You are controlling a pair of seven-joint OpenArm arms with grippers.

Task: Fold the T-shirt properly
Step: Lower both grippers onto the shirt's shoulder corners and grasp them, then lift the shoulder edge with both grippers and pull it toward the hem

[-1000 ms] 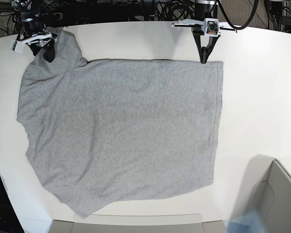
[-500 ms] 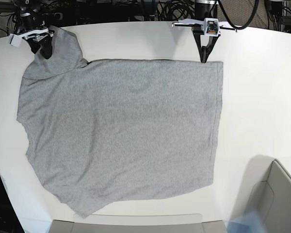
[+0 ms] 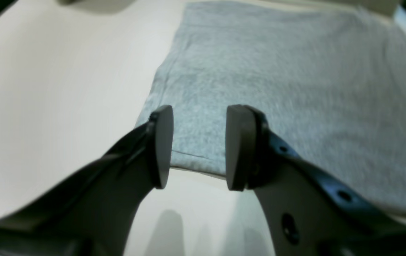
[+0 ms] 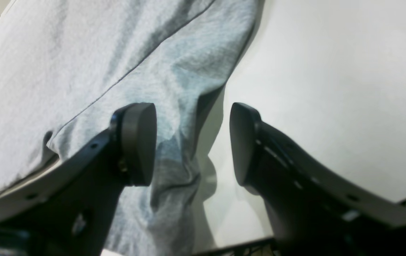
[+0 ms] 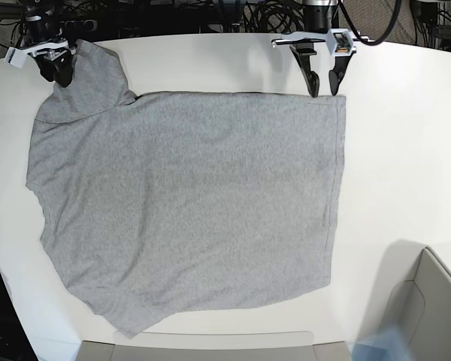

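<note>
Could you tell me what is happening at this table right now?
A two-armed robot is working on folding a grey T-shirt, which lies spread almost flat on the white table. The left gripper stands open over the shirt's hemmed corner, holding nothing. The right gripper is open too, by the bunched sleeve at the other far corner. No fold has been made yet.

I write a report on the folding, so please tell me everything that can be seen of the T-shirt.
The T-shirt is heather-grey knit, cotton by its look, spread mostly flat on the white table, plain side up, no lettering visible. One sleeve is bunched and rumpled at the far corner, between the fingers of the open right gripper. A stitched hem runs along the edge. The open left gripper straddles the other far corner without clamping it.
</note>
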